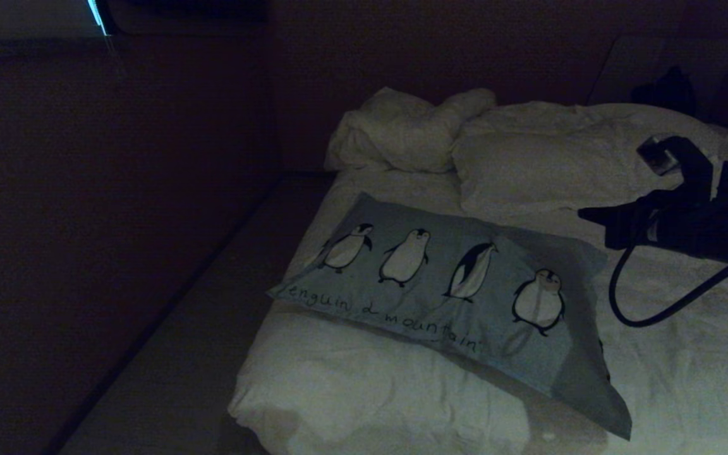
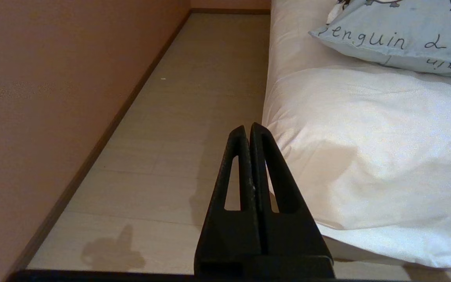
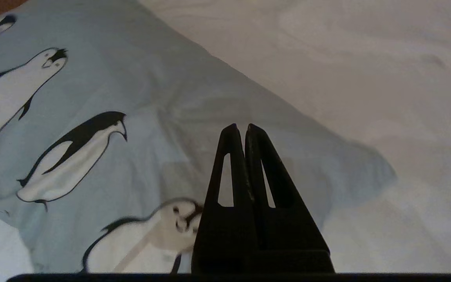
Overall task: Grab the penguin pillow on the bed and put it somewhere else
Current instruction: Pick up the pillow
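Hovering my right end effector (image 3: 240, 127), clenched and empty, above the penguin pillow (image 1: 459, 297) on the bed (image 1: 686, 379), at its three o'clock. Left end effector (image 2: 248, 127) clenched over the floor (image 2: 194, 117).

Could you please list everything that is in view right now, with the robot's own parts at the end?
penguin pillow: one, light grey-blue with four black-and-white penguins and black lettering, lying flat on the bed near its left edge.
bed: one, wrinkled white duvet, filling the right part of the head view.
white pillows: at least two, white, crumpled at the far end of the bed behind the penguin pillow.
floor: pale planks, a strip between bed and wall.
wall: brownish-orange, left of the floor strip.
right gripper: one, black, shut, over the penguin pillow's right end.
left gripper: one, black, shut, high above the floor beside the bed.
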Motion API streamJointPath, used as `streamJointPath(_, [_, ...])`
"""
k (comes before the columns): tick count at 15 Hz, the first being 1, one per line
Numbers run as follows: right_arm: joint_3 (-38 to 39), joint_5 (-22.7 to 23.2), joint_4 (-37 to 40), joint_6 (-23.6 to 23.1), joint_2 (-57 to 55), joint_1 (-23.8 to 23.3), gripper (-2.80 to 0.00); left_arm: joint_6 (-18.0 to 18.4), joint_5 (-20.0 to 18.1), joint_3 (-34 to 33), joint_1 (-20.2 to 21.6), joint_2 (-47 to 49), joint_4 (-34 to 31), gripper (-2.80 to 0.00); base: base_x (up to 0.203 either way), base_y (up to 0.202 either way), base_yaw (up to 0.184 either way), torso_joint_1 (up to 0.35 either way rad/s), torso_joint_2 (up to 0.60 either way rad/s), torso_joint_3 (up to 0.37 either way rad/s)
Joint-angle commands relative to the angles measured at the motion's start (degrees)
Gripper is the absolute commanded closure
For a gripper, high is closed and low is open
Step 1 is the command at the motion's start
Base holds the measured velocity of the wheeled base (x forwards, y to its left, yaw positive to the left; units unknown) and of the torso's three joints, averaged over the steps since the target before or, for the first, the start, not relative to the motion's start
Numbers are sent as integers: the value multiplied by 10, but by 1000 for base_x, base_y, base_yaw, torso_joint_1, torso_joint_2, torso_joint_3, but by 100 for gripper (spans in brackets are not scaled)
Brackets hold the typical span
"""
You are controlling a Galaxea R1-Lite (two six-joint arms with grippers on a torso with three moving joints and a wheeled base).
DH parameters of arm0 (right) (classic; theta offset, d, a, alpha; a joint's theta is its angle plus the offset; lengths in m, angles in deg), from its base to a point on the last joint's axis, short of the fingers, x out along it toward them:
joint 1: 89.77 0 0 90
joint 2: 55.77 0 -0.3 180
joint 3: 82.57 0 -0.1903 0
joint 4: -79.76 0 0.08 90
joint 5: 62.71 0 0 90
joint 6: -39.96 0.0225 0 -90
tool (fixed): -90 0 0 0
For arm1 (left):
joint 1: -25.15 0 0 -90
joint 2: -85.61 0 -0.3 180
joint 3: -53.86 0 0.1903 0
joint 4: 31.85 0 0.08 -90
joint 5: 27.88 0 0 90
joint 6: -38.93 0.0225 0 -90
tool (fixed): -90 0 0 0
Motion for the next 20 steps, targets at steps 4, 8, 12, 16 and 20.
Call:
streamJointPath(4, [-12, 68, -82, -62, -69, 4, 0, 0, 0, -1, 0, 0, 0, 0, 0, 0, 0, 0, 0, 0])
streamJointPath(8, [4, 75, -145, -125, -117, 21, 0, 0, 0, -1, 0, 0, 0, 0, 0, 0, 0, 0, 0, 0])
streamJointPath(12, [4, 75, -179, -129, -147, 42, -114, 0, 0, -1, 0, 0, 0, 0, 0, 0, 0, 0, 0, 0])
streamJointPath(16, [7, 76, -177, -125, -140, 44, -280, 0, 0, -1, 0, 0, 0, 0, 0, 0, 0, 0, 0, 0])
streamJointPath(20, [16, 100, -175, -108, -136, 56, -280, 0, 0, -1, 0, 0, 0, 0, 0, 0, 0, 0, 0, 0])
